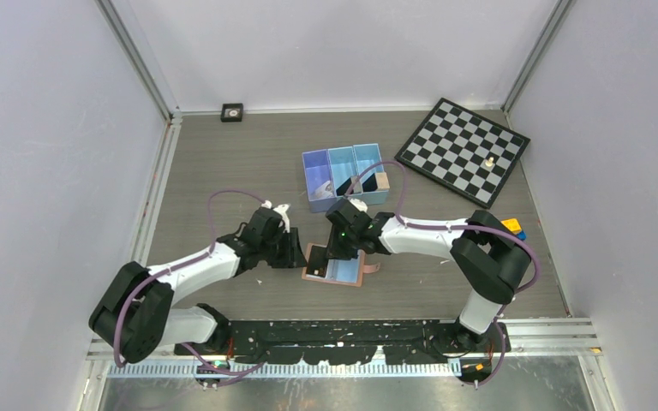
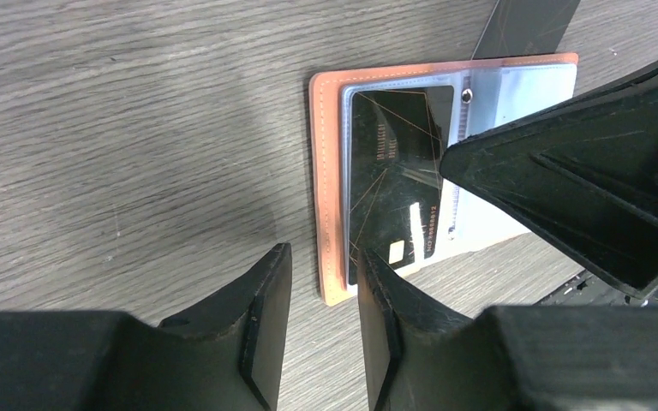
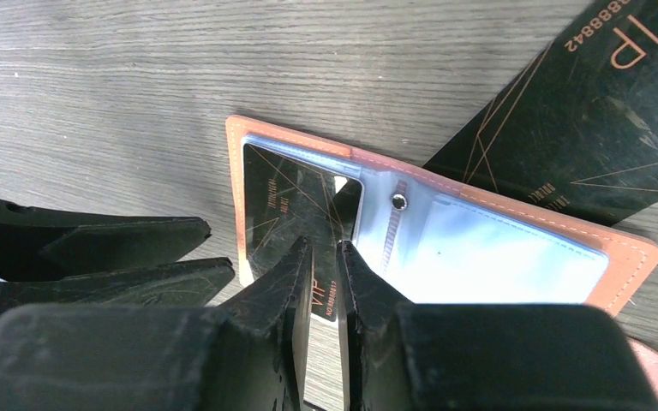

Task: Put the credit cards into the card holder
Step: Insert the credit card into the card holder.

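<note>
**Q:** Where is the credit card (image 3: 287, 201), and how would it handle?

**A:** It lies on the left half of the open card holder (image 3: 514, 248), which is spread flat on the bench (image 3: 94, 86) between the two arms. I cannot tell whether it is inside the clear sleeve or on top of it. It looks thin, stiff, light and glossy, so it is probably slippery. A pinch on a short edge should suit it best, and the right gripper (image 3: 324, 248) is nearly closed above the card, by its long edge next to the fold.

**Q:** Which way does it run?

**A:** Its long axis lies parallel to the holder's fold, with the lettered end towards the right gripper. A second credit card (image 3: 583, 120) lies slantwise, partly under the holder's far edge. The left gripper (image 2: 324, 254), narrowly parted, straddles the holder's outer edge and grips nothing visible.
</note>
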Robot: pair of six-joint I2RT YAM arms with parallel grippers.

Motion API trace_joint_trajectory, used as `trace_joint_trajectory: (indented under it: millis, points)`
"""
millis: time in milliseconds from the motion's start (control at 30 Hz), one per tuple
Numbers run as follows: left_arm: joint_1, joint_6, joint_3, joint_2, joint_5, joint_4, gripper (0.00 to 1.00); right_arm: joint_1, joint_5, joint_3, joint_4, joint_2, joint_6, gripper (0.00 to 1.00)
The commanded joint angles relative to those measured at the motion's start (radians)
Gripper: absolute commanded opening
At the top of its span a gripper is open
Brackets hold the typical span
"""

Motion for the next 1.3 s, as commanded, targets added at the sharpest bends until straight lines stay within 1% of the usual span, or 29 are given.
trace_joint_trajectory:
  millis: [0, 267, 567, 1000, 1267]
  points:
    - [-0.001, -0.007, -0.009, 0.011, 0.042, 0.046, 0.36, 0.011, 0.026, 0.04, 0.019, -0.003, 0.013, 0.22]
    - [0.0, -0.022, -0.016, 0.08, 0.096, 0.126, 0.36, 0.024, 0.056, 0.065, -0.029, 0.016, 0.007, 0.21]
    - [-0.001, -0.024, -0.016, 0.102, 0.103, 0.146, 0.37, 0.033, 0.103, 0.066, -0.073, -0.001, 0.008, 0.21]
    - [-0.001, -0.027, -0.019, 0.105, 0.101, 0.149, 0.37, 0.038, 0.094, 0.065, -0.065, 0.024, 0.019, 0.22]
    - [-0.001, -0.028, -0.02, 0.107, 0.103, 0.15, 0.37, 0.04, 0.063, 0.08, -0.03, 0.053, 0.016, 0.2]
